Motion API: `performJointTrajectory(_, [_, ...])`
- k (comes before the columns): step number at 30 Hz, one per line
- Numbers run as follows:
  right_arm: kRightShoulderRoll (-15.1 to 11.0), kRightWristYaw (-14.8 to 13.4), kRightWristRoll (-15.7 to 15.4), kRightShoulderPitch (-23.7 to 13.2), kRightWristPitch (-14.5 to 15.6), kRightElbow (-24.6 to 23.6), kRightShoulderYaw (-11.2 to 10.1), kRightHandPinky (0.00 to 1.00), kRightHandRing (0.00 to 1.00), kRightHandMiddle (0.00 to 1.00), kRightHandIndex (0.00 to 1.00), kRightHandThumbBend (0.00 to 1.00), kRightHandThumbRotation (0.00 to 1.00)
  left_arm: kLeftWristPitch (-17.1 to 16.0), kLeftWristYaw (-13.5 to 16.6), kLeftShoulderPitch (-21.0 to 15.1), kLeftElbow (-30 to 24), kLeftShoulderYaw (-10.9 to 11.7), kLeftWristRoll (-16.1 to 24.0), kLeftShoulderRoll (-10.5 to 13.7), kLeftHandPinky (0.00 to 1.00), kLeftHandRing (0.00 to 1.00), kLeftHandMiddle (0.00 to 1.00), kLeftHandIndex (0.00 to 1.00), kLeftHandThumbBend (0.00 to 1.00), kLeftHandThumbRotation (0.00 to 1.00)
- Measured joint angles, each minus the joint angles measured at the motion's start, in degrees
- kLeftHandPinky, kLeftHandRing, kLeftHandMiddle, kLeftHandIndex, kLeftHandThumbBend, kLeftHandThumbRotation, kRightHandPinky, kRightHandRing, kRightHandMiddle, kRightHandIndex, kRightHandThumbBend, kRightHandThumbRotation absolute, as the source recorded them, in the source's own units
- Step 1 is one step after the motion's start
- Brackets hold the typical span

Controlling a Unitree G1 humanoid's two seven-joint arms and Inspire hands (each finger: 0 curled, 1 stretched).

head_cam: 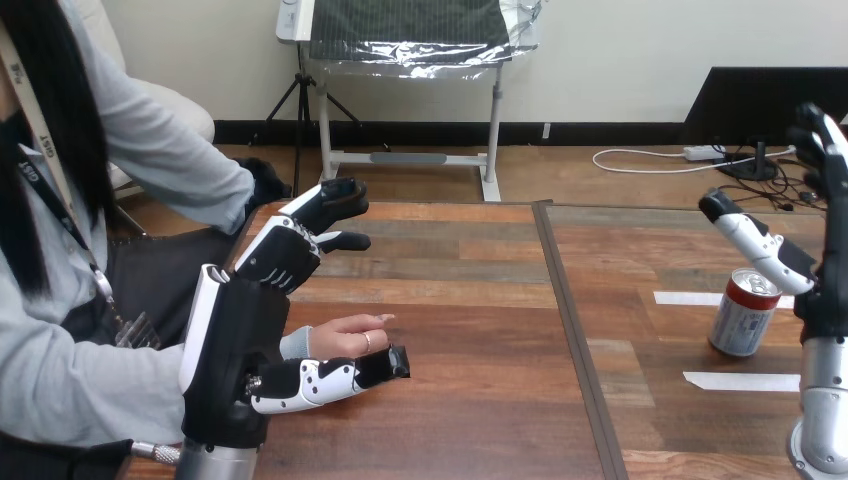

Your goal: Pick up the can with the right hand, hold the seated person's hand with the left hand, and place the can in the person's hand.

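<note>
Left hand [235, 340] is hovering, fingers [325, 205] released, beside the person's hand [345, 338] on the counter [470, 330]; right hand [822, 280] is hanging unclenched near the upright can [745, 312].

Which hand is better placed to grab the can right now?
Right. The right hand is open just beside the upright can at the right side of the table. The left hand is far across the table, by the person's hand.
</note>
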Motion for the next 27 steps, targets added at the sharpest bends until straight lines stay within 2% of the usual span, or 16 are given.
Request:
performJointTrajectory(15, [-0.1,2.7,3.1,-0.2,5.3,4.2,0.0,0.86,0.86,0.85,0.90,1.00,0.61,-0.1,-0.6,0.1,-0.3,-0.1,-0.8,0.0,0.65,0.80,0.83,0.81,1.00,0.32])
performJointTrajectory(24, [-0.3,3.0,3.4,-0.2,7.9,5.9,0.1,0.84,0.85,0.84,0.90,1.00,0.59,-0.1,-0.8,0.5,-0.7,-0.1,-0.9,0.0,0.65,0.80,0.83,0.81,1.00,0.33])
performJointTrajectory(27, [-0.5,3.2,3.5,-0.2,8.7,6.5,0.1,0.79,0.83,0.84,0.89,1.00,0.58,-0.1,-0.9,0.6,-0.8,-0.1,-0.9,0.0,0.65,0.80,0.83,0.82,1.00,0.33])
